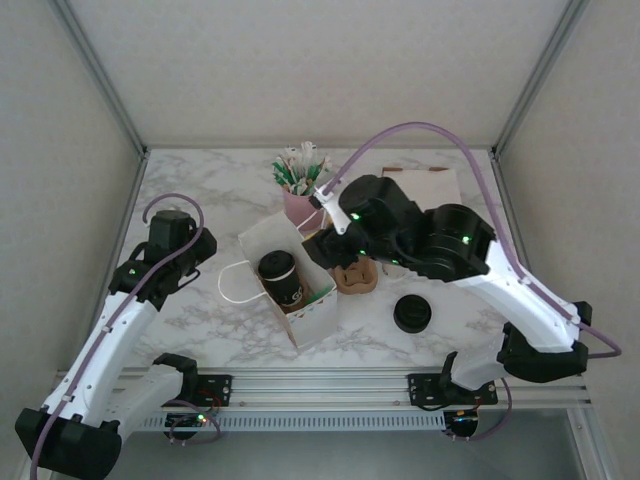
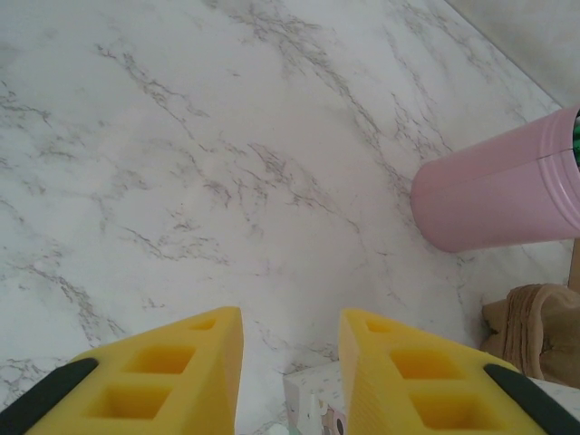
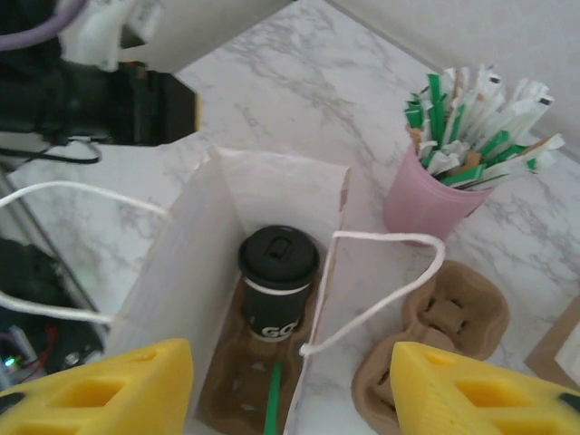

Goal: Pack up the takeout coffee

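The takeout coffee (image 3: 277, 272) stands upright inside the white paper bag (image 3: 272, 186), which sits open at the middle of the marble counter (image 2: 181, 136), a little toward its near edge. The cup has a round black lid and a dark wrap with white letters that read "GO"; the rest of the print is hidden by the bag's brown cardboard insert. A green stick (image 3: 273, 399) lies in the bag beside the cup.

The right gripper (image 3: 290, 349) hangs above the bag's mouth with its yellow fingers spread wide and nothing between them. The left gripper (image 2: 290, 317) is partly open over bare marble left of the bag, holding nothing.

A pink cup (image 3: 426, 199) of green-and-white wrapped sticks stands toward the far edge, their print too small to read. A brown cup carrier (image 3: 453, 317) lies just beside the bag's right wall. A loose black lid (image 1: 412, 313) rests nearer the near edge.
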`<state>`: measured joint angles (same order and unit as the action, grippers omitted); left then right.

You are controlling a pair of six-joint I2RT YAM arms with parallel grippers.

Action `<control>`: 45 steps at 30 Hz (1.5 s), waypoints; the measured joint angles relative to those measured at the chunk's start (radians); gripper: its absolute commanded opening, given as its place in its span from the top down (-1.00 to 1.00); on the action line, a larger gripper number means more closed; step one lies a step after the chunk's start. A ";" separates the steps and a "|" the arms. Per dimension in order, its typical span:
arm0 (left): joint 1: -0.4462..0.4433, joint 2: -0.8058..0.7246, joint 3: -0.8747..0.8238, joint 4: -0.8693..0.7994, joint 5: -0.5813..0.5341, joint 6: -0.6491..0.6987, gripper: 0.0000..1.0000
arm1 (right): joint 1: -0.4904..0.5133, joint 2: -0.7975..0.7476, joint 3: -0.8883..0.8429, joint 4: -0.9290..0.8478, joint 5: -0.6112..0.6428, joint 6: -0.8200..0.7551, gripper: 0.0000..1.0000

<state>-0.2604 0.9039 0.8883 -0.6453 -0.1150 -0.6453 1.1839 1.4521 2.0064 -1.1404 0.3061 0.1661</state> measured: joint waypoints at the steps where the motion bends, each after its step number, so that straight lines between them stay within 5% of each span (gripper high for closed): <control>1: 0.000 0.001 0.000 0.000 0.000 0.001 0.33 | 0.000 0.005 0.000 0.011 0.030 -0.001 -0.22; 7: 0.000 0.002 0.000 0.000 0.000 0.011 0.33 | -0.066 -0.004 0.006 0.106 0.204 -0.014 -0.17; 13: 0.000 0.002 0.000 0.000 0.000 0.022 0.33 | -0.415 -0.014 -0.025 0.167 0.222 0.020 -0.29; 21: 0.000 0.002 0.000 0.001 0.002 0.038 0.26 | -0.969 0.029 -0.288 0.275 0.010 0.119 -0.62; 28: 0.000 0.002 0.000 0.014 0.030 0.059 0.11 | -1.254 0.223 -0.514 0.426 -0.198 0.193 -0.66; 34: 0.000 0.010 0.000 0.024 0.053 0.071 0.05 | -1.361 0.343 -0.583 0.510 -0.313 0.221 -0.63; 45: -0.001 0.020 0.000 0.036 0.066 0.074 0.04 | -1.374 0.418 -0.606 0.603 -0.422 0.240 -0.41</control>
<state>-0.2611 0.9237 0.8883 -0.6094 -0.0494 -0.5713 -0.1902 1.8706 1.4002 -0.5369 -0.1162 0.4057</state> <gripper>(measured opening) 0.476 0.707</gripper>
